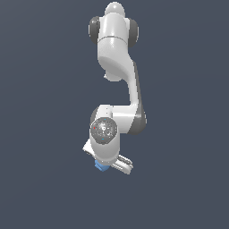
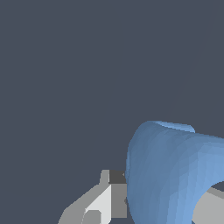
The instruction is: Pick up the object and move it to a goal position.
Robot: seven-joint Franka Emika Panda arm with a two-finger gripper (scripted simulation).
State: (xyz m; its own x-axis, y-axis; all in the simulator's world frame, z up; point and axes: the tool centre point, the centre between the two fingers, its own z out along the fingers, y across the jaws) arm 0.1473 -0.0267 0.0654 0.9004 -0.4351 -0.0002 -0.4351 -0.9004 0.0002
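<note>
The object is a bright-blue rounded piece. In the wrist view it fills the space between my two grey fingers, and one finger pad touches its edge. My gripper looks shut on it. In the exterior view the object shows as a small blue bit peeking out under the white hand, and my gripper hangs below the folded white arm. Most of the object is hidden by the hand there.
The white arm stretches from its base at the top of the exterior view down to the wrist. A plain dark grey-blue ground lies all around.
</note>
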